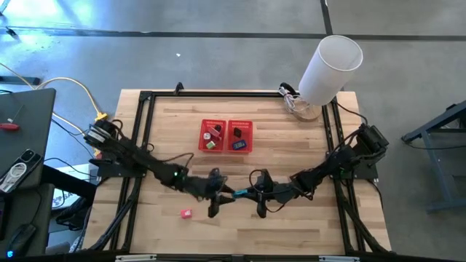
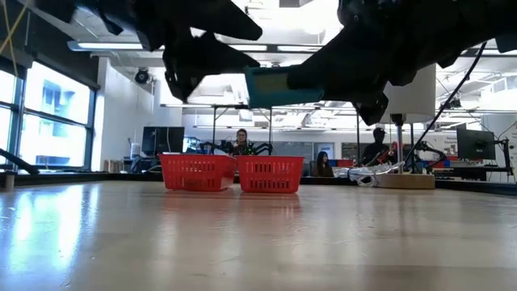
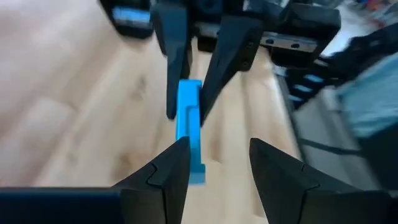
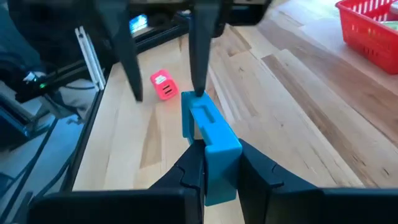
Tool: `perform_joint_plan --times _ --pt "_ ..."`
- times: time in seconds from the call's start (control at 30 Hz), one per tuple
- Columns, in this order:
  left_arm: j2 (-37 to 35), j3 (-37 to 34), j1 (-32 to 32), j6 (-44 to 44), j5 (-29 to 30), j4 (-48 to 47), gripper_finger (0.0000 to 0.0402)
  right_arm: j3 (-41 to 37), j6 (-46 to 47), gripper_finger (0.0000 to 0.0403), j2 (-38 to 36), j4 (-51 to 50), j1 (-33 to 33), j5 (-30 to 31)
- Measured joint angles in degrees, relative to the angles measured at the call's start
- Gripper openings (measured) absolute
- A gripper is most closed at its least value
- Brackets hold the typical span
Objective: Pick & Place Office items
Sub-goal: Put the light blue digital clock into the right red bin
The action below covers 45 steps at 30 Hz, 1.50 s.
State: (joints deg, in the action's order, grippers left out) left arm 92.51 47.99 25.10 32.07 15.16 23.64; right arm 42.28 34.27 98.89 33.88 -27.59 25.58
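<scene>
A teal-blue oblong item (image 1: 239, 193) hangs in the air over the table's near middle, between my two grippers, which face each other. My right gripper (image 4: 214, 168) is shut on it. My left gripper (image 3: 217, 168) is open at the item's other end (image 3: 194, 162), and its two fingers show beyond the item in the right wrist view. A red-pink item (image 1: 186, 213) lies flat on the wood near the front-left. Several other small items lie inside the red mesh basket (image 1: 203, 136). My right gripper pinches the teal-blue item by one end (image 4: 217, 152) between its two fingers. It comes level from the table's right, and the item sticks out forward along the fingers. The item is lifted clear (image 2: 271, 87) and about level. My left gripper is open. One finger (image 4: 199, 68) stands right at the item's free end (image 4: 194, 99), and I cannot tell if it touches.
The red two-compartment basket stands beyond the grippers at mid-table. A big white cylinder (image 1: 331, 67) stands at the far right corner beside a coil of cable (image 1: 295, 102). A black frame (image 1: 142, 145) borders the wooden top. People sit in the room behind.
</scene>
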Motion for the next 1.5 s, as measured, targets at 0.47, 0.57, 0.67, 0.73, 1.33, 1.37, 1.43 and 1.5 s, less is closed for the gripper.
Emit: perform_joint_plan --times 0.47,0.57,0.67,0.73,1.33,1.37,1.43,1.5 --pt "1.20 -0.28 -8.50 15.98 -19.16 -6.08 0.0159 -0.07 -3.07 0.0047 0.02 0.66 -1.14 0.50" --pt "1.67 -0.24 -8.47 15.94 -18.94 -5.31 0.0159 -0.07 -3.29 0.0047 0.00 0.57 -1.14 0.55" --pt "1.99 -0.24 -8.49 15.55 -18.82 -4.84 0.0159 -0.07 -4.14 0.0047 0.00 0.44 -1.14 0.60" --pt "2.21 -0.24 -8.47 15.54 -18.68 -4.83 0.0159 -0.07 -4.34 0.0047 0.00 0.23 -1.12 0.55" --pt "2.22 -0.24 -2.29 -10.74 -1.97 -0.40 0.0159 0.04 -4.58 0.0047 0.00 0.27 -1.16 0.79" --pt "2.22 -0.22 -1.95 -12.02 -0.79 0.17 0.0159 0.04 -4.58 0.0047 0.00 0.27 -1.16 0.86" --pt "2.22 -0.22 -1.63 -13.82 0.43 0.78 0.0159 0.04 -4.58 0.0047 0.00 0.27 -1.15 0.89" --pt "2.22 -0.22 -1.61 -15.00 0.46 0.88 0.0159 0.04 -4.58 0.0047 0.00 0.27 -1.14 0.90"
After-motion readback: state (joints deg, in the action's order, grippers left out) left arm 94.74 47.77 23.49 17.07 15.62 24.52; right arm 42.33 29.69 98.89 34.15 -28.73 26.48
